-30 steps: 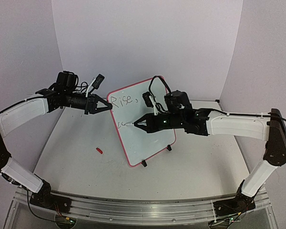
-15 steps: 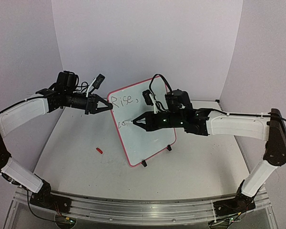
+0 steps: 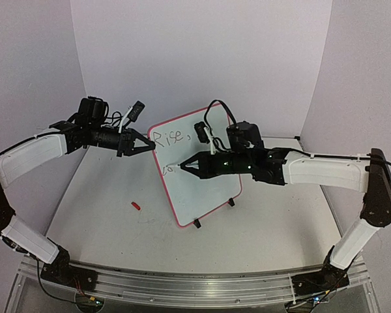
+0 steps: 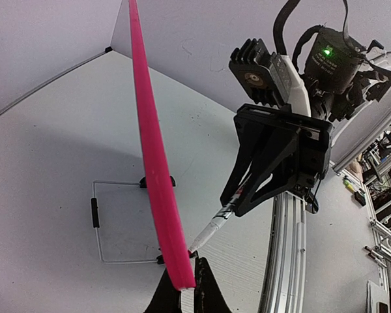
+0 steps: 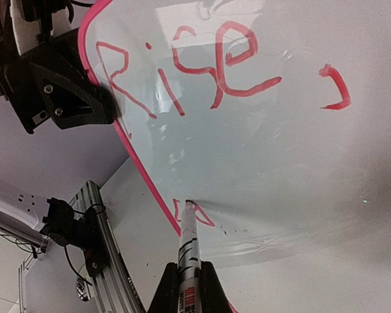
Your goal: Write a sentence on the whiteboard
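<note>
right gripper (image 3: 185, 167): shifted up and leftward (slightly) | sentence (image 3: 169, 137): second line has grown longer

A plain pale back wall (image 3: 202, 52) rises behind both the left claw (image 3: 145, 147) and the right claw (image 3: 186, 167), with a matching side wall (image 3: 26, 65) standing out beyond the left claw and a second side wall (image 3: 368, 78) beyond the right claw. Below the claws spreads a white worktop (image 3: 267, 222), evenly lit with soft shadows, and a silver metal rail (image 3: 195, 287) runs along its near edge, well back from both claws.
</note>
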You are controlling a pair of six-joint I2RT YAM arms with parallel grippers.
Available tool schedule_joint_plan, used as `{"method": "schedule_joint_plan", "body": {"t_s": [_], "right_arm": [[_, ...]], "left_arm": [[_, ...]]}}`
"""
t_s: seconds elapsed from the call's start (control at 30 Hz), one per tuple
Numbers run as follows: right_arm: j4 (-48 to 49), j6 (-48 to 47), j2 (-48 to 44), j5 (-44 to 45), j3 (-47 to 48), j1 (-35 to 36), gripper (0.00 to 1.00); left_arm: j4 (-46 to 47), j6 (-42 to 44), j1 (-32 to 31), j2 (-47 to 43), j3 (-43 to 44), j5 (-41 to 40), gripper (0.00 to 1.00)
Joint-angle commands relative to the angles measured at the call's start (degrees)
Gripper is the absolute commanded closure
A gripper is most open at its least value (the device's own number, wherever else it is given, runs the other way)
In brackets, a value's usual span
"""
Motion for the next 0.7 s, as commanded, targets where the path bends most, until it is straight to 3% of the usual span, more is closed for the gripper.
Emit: {"method": "schedule_joint_plan", "body": {"t_s": [0.0,0.33,0.67], "right_arm": [[2.4,-0.1,-5.4,-3.3,-0.8,-0.2,1.00],[-1.1,-1.1,-11.1,-2.8,-5.1,-2.3,1.00],[-1.0,-2.1,-7.2,-9.0,-2.7,-4.2,1.00]], "left_arm": [[-6.5,3.5,-2.4,1.8,-0.3,-0.5,1.00],[-6.9,3.8,-2.4,1.9,-0.1,-0.6,1.00],[-7.0,3.8,-2.4,1.9,-0.2,-0.7,1.00]]}}
